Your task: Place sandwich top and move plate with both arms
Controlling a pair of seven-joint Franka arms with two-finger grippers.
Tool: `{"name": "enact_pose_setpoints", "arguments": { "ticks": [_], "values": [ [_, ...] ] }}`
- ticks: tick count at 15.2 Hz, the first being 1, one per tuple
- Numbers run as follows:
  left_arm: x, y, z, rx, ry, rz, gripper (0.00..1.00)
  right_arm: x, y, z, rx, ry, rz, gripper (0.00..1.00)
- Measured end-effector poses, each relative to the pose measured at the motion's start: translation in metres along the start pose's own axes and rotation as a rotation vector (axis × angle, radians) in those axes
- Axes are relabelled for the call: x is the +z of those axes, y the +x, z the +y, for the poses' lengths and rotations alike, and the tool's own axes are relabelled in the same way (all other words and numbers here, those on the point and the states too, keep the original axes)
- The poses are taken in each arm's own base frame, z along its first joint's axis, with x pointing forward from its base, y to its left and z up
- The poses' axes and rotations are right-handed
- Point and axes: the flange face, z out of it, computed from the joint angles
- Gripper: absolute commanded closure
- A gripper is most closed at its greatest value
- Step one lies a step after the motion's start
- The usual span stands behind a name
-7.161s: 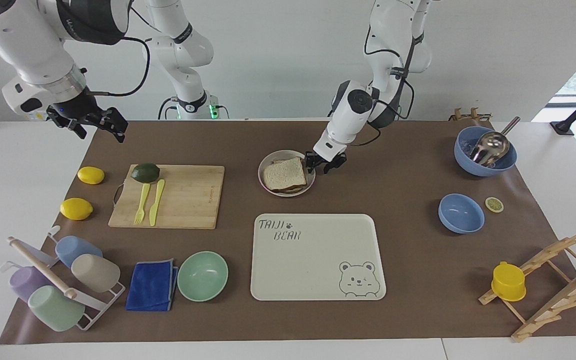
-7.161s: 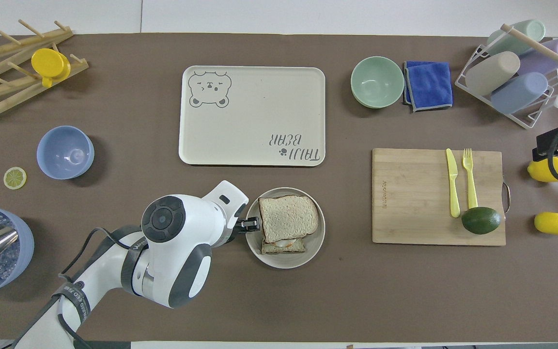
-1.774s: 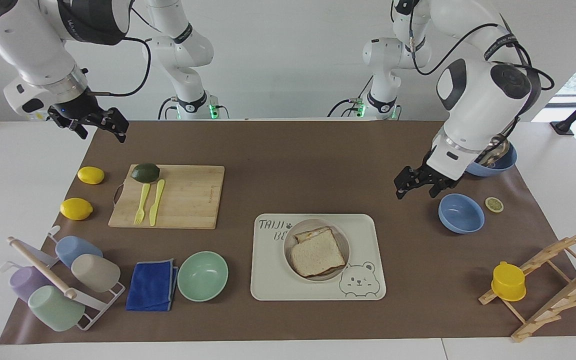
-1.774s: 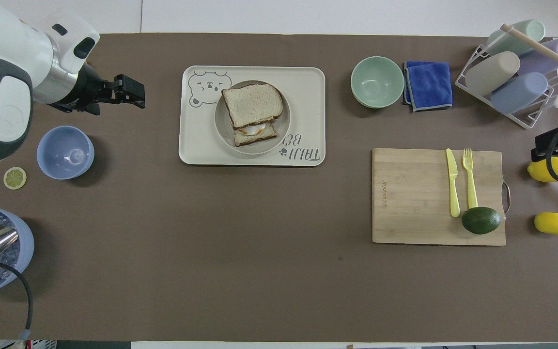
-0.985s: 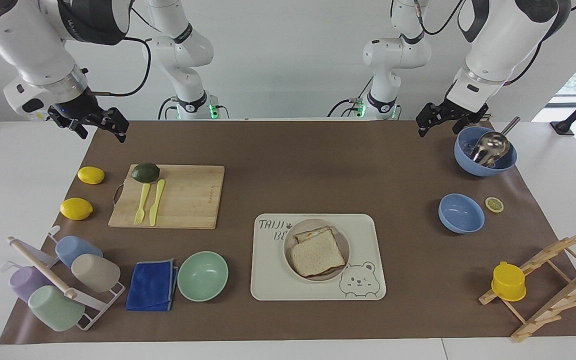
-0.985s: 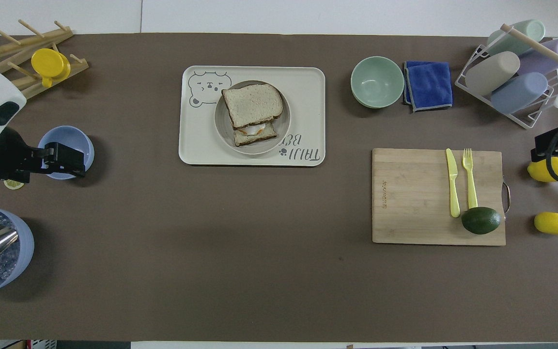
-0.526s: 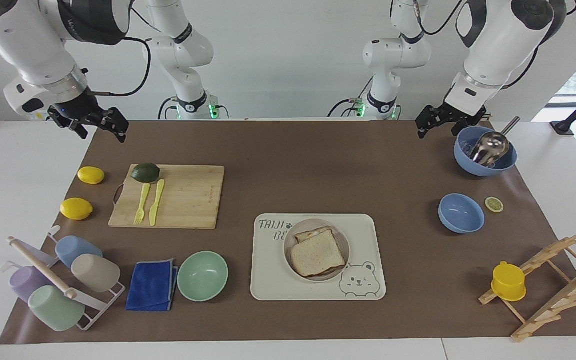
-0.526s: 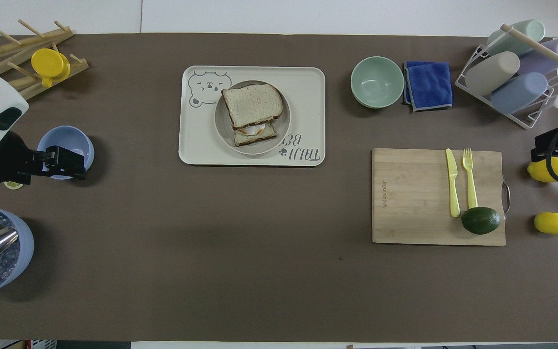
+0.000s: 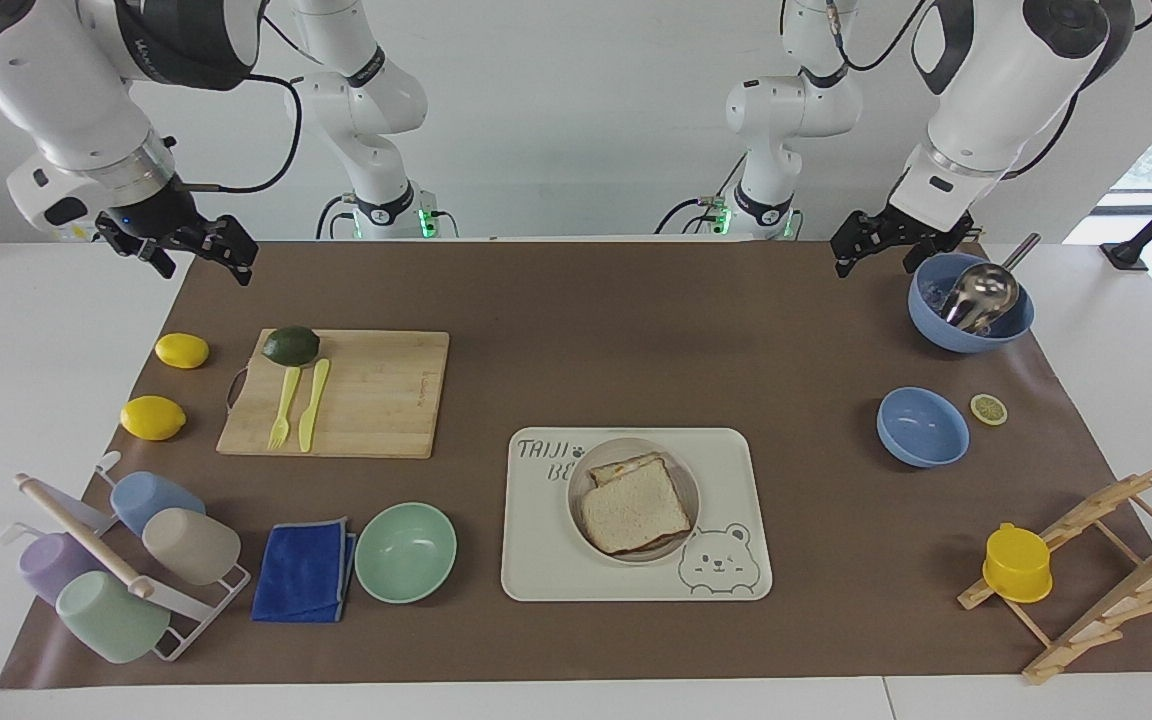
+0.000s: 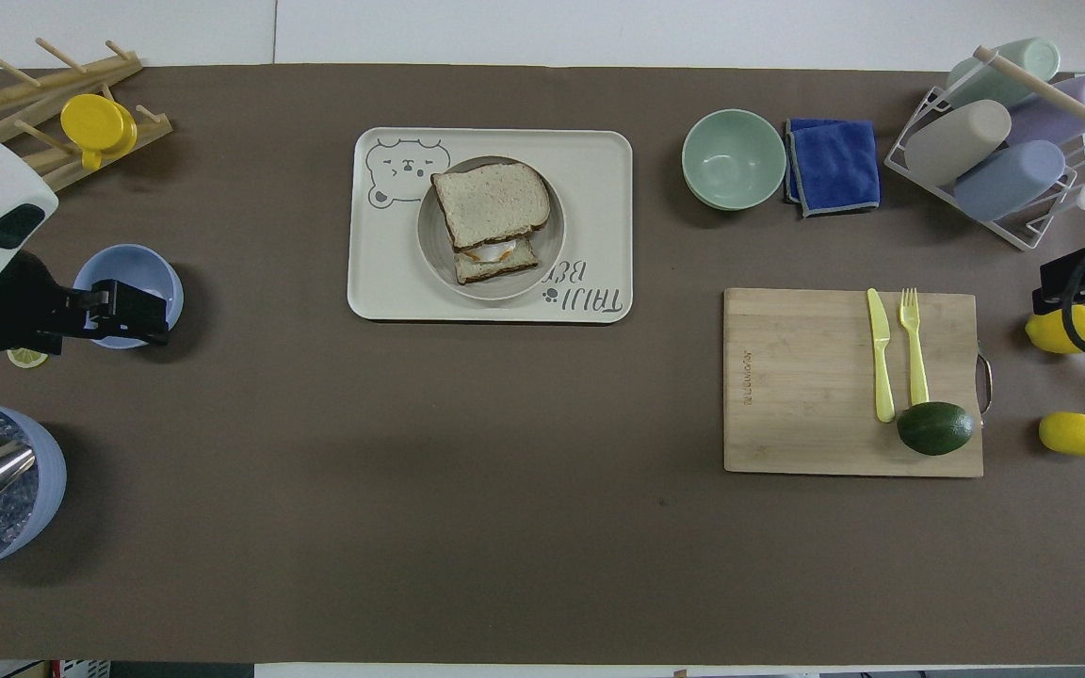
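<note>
Nothing has shifted in the last half second: both arms wait raised. Left pincer hangs spread beside the scoop bowl; right pincer is spread too. Sandwich top lies on the egg slice (mostly hidden) on the plate, on the tray. Two lemons, two blue bowls.

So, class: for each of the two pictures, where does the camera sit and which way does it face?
Facing view: high across the table, facing the robots; both white arms show, left gripper and right gripper raised.
Overhead view: above the robots' end, looking steeply down; grippers only.
Shared: the pale bread slice on the round beige plate, on the cream bear-printed tray.
</note>
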Motion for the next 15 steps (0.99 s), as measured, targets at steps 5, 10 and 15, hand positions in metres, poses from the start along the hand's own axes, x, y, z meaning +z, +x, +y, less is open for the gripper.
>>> {"name": "enact_pose_setpoints", "arguments": {
  "ticks": [5,10,15],
  "values": [
    [0.000,0.000,0.004,0.018,0.002,0.001,0.00,0.000,0.000,0.000,0.000,0.000,0.000,0.00],
    [0.007,0.006,0.006,0.022,0.002,-0.012,0.00,0.000,0.000,0.000,0.000,0.000,0.000,0.00],
    [-0.007,0.004,0.006,0.022,0.000,-0.002,0.00,0.000,0.000,0.000,0.000,0.000,0.000,0.00]
  ]
}}
